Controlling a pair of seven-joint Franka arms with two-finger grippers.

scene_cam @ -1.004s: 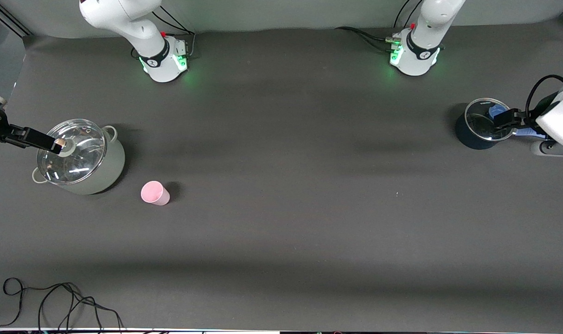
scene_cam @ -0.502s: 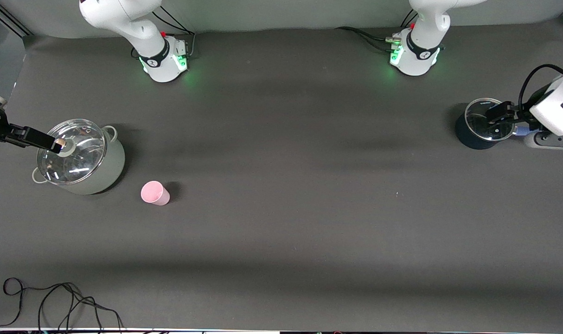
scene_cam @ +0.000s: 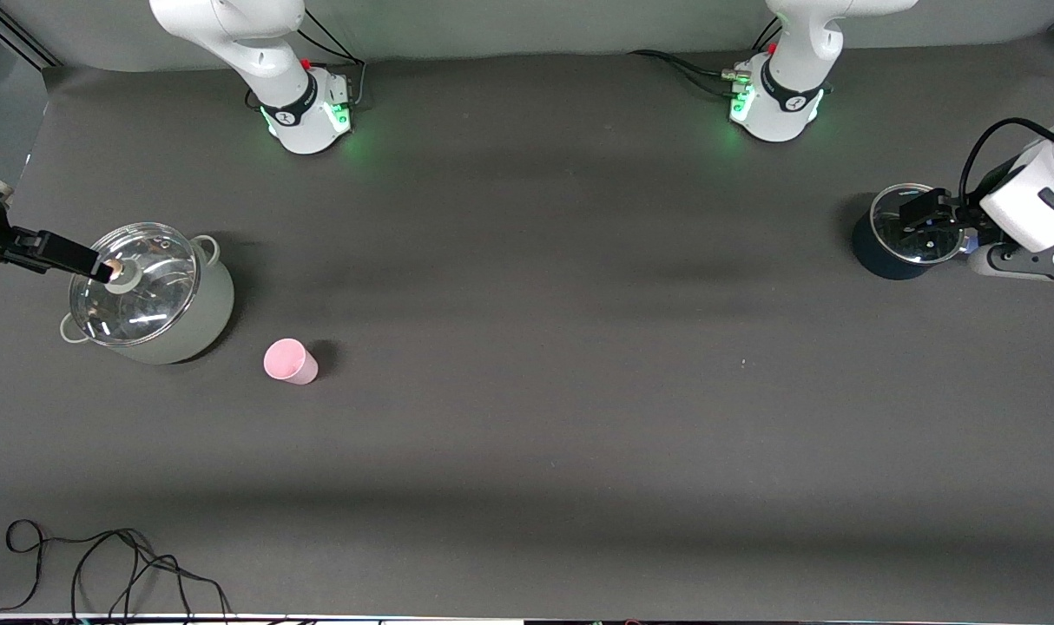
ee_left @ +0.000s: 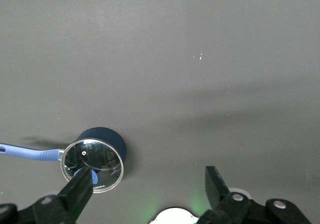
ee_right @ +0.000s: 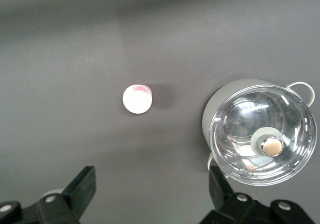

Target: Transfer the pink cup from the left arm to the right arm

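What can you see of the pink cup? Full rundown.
The pink cup is a small, plain, pale-pink tumbler, plastic by its look, tapered, with no handle. It stands upright on the dark table, open mouth up, and looks empty. It is alone: nothing touches it and no claw is near it. It sits toward the right arm's end of the table, beside the lidded grey pot and slightly nearer the front camera. The right wrist view shows it from above.
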